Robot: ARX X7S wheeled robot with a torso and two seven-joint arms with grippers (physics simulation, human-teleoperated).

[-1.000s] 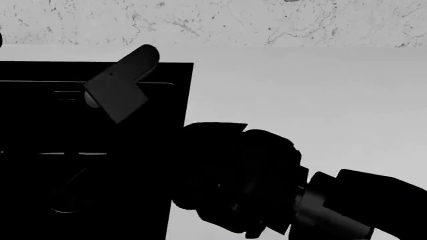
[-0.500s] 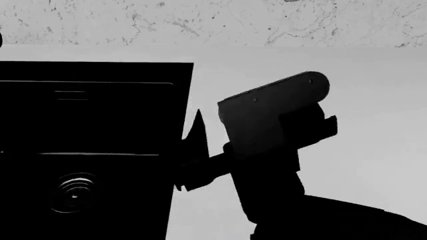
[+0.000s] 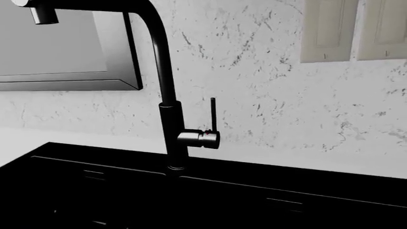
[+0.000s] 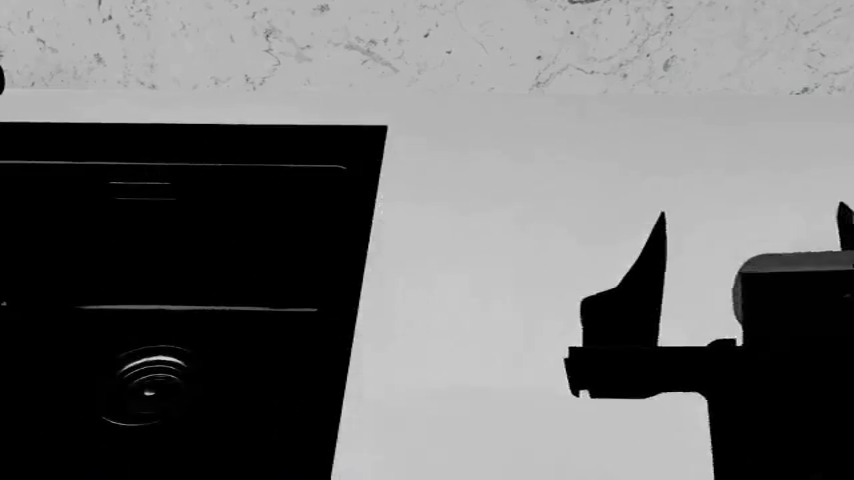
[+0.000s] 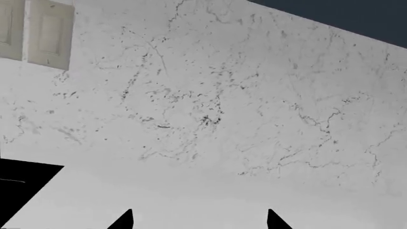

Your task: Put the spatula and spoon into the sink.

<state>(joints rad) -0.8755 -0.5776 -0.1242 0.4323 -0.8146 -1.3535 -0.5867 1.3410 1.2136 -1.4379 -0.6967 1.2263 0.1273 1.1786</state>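
Note:
The black sink [image 4: 187, 240] fills the left of the head view, with a ringed metal drain [image 4: 147, 385] in its near basin. Its tall black tap [image 3: 167, 95] and dark rim [image 3: 286, 191] show in the left wrist view. My right gripper [image 4: 750, 245] hangs over the pale counter to the right of the sink. It is open, with both pointed fingertips [image 5: 124, 220] wide apart and nothing between them. The right gripper [image 5: 199, 220] faces the marble wall. The spatula and the spoon are out of view. My left gripper's fingers do not show in any frame.
Light grey countertop [image 4: 534, 180] runs from the sink's right edge to the marble backsplash [image 5: 210, 105]. Pale wall plates [image 3: 327, 31] sit right of the tap, and a dark-framed panel [image 3: 70, 52] hangs left of it. A sink corner [image 5: 19, 191] shows in the right wrist view.
My right arm has swung from over the sink's right edge to the right, out over the counter. The drain it covered is now uncovered.

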